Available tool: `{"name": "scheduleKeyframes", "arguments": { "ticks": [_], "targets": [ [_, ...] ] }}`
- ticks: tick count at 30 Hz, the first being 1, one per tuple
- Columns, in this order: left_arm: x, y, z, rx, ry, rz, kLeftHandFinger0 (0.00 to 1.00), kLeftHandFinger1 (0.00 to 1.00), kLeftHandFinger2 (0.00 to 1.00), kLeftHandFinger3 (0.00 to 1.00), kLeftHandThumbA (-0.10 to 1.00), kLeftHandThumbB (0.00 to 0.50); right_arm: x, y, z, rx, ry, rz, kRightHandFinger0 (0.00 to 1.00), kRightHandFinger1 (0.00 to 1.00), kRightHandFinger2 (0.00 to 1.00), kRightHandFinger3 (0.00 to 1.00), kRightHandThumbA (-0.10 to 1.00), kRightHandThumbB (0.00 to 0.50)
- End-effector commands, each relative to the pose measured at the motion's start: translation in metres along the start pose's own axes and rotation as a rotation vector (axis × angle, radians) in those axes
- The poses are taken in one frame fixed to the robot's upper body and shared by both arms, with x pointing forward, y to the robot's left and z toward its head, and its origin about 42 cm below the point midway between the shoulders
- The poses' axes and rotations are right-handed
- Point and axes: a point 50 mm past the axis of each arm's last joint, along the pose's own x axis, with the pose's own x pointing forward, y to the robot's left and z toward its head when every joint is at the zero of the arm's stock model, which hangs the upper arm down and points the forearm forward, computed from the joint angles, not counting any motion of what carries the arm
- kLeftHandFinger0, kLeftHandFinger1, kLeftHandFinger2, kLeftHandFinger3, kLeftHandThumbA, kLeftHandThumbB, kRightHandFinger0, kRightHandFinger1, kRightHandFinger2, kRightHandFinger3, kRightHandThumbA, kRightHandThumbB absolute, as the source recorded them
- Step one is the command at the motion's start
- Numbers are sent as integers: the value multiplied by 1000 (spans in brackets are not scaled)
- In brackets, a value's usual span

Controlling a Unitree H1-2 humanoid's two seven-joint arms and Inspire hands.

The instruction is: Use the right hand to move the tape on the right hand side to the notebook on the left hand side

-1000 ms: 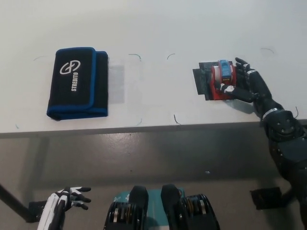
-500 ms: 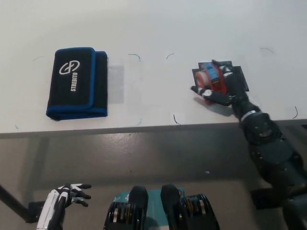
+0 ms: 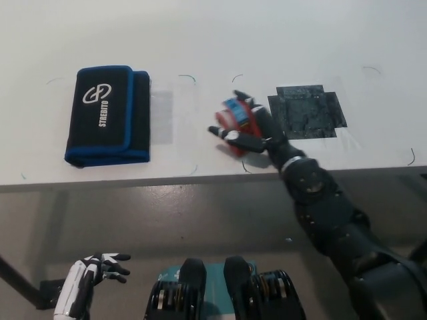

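Now the right hand point(image 3: 248, 129) has carried the tape point(image 3: 235, 115) leftward off the dark patch point(image 3: 307, 112).

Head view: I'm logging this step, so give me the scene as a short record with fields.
tape: red and blue, held in the right hand, off the dark patch
right hand: shut on the tape, over the table's middle
notebook: black with blue edge, flat on the table's left part
dark patch: bare, right of the hand
left hand: low at lower left, below the table, fingers apart
tape on notebook: not yet
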Motion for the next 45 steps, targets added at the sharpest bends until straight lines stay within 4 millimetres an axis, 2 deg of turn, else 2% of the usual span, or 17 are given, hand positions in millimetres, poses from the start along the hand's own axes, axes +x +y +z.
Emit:
{"name": "scheduleKeyframes", "arguments": {
  "ticks": [1, 3, 6, 11, 13, 14, 15, 20, 21, 26, 28, 31, 35, 38, 40, 42, 45],
  "targets": [
    [5, -1, 9, 17, -21, -20, 483, 463, 567, 892, 928, 353, 19, 13, 40, -34, -106, 45, 1000, 1000, 1000, 1000, 1000, 390],
    [5, 0, 10, 21, -21, -26, 485, 464, 567, 893, 931, 349, 19, 22, 42, -10, -120, 66, 1000, 1000, 1000, 1000, 1000, 359],
    [7, 1, 11, 12, -26, -32, 484, 470, 568, 890, 917, 346, 19, 27, 41, 17, -108, 75, 1000, 1000, 1000, 1000, 1000, 376],
    [11, 1, 15, 23, -36, -39, 480, 475, 582, 887, 933, 335, 18, 42, 42, 50, -121, 82, 1000, 1000, 1000, 1000, 1000, 343],
    [12, 1, 15, 24, -36, -39, 479, 478, 585, 879, 930, 342, 18, 49, 41, 60, -107, 90, 1000, 1000, 1000, 1000, 1000, 371],
    [13, -1, 15, 19, -37, -43, 474, 474, 586, 874, 934, 338, 17, 50, 41, 59, -106, 90, 1000, 1000, 1000, 1000, 913, 415],
    [14, -1, 15, 17, -41, -45, 470, 471, 586, 873, 933, 332, 17, 56, 41, 57, -111, 105, 1000, 1000, 1000, 1000, 1000, 363],
    [15, -3, 18, 20, -44, -48, 484, 467, 588, 877, 941, 312, 14, 76, 41, 31, -128, 148, 1000, 1000, 1000, 1000, 1000, 356],
    [14, -4, 17, 21, -43, -50, 492, 473, 589, 879, 945, 305, 13, 78, 41, 27, -129, 150, 1000, 1000, 1000, 1000, 1000, 372],
    [14, -4, 16, 29, -40, -56, 491, 479, 597, 884, 950, 315, 11, 79, 37, 6, -123, 159, 1000, 1000, 1000, 1000, 1000, 374],
    [12, -4, 14, 24, -38, -60, 488, 497, 606, 877, 943, 320, 9, 74, 31, 14, -108, 151, 1000, 1000, 1000, 1000, 1000, 334],
    [9, -5, 13, 21, -35, -59, 487, 497, 604, 874, 942, 325, 7, 67, 23, 12, -93, 138, 1000, 1000, 1000, 1000, 1000, 348],
    [9, -5, 13, 16, -28, -60, 472, 497, 601, 871, 927, 335, 4, 56, 18, 10, -91, 134, 1000, 1000, 1000, 1000, 1000, 311],
    [4, -2, 10, 22, -18, -59, 449, 493, 592, 867, 925, 328, -1, 41, 6, -22, -70, 111, 1000, 1000, 1000, 1000, 1000, 341],
    [6, -4, 11, 35, -25, -53, 444, 494, 587, 859, 937, 341, -4, 16, 4, -62, -88, 87, 1000, 1000, 1000, 1000, 998, 334],
    [2, -2, 9, 38, -16, -48, 447, 500, 592, 859, 948, 336, -13, -9, -6, -119, -104, 69, 1000, 1000, 1000, 1000, 964, 295],
    [-6, 0, 4, 38, -3, -42, 446, 498, 594, 866, 962, 343, -34, -40, -31, -106, -71, 22, 1000, 1000, 1000, 1000, 910, 305]
  ]
}}
